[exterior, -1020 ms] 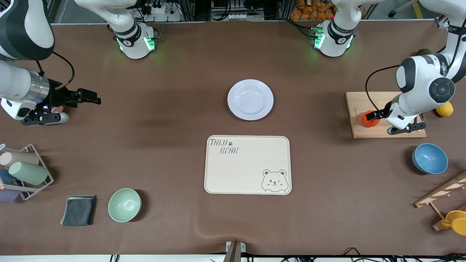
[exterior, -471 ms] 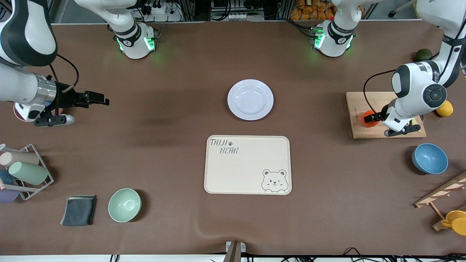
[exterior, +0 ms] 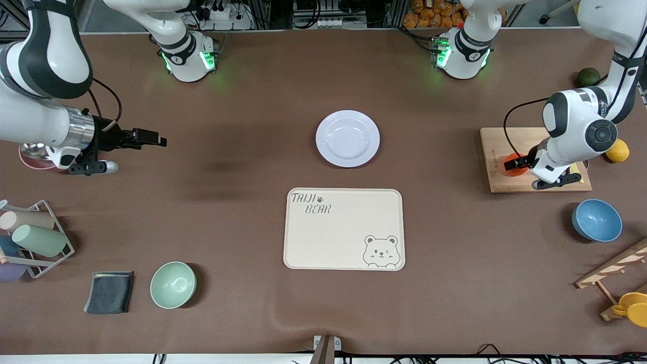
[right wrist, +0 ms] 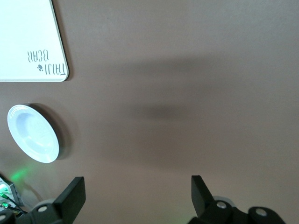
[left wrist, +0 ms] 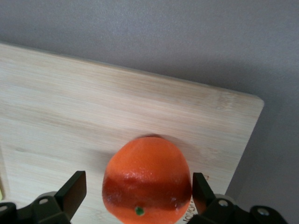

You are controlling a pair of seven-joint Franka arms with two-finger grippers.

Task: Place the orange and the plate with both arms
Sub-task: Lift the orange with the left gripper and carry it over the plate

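Observation:
The orange [exterior: 513,172] sits on a wooden cutting board [exterior: 498,144] at the left arm's end of the table. My left gripper [exterior: 515,163] is down at it, open, with one finger on each side of the fruit. In the left wrist view the orange [left wrist: 147,177] fills the gap between the fingers of the left gripper [left wrist: 138,186] on the board [left wrist: 93,107]. The pale plate [exterior: 348,138] lies empty mid-table, farther from the front camera than the bear tray [exterior: 343,230]. My right gripper [exterior: 151,137] is open and empty over bare table at the right arm's end. Its wrist view [right wrist: 138,191] shows the plate [right wrist: 32,133].
A lemon [exterior: 617,150] lies beside the board and a dark green fruit [exterior: 588,77] lies farther from the camera than it. A blue bowl [exterior: 596,220] and a wooden rack [exterior: 616,268] are nearer. A green bowl [exterior: 173,284], a grey cloth [exterior: 109,291] and a cup rack [exterior: 35,237] sit at the right arm's end.
My right gripper has moved toward the middle of the table, still open. My left gripper has closed in on the orange, with its fingers now on either side of it.

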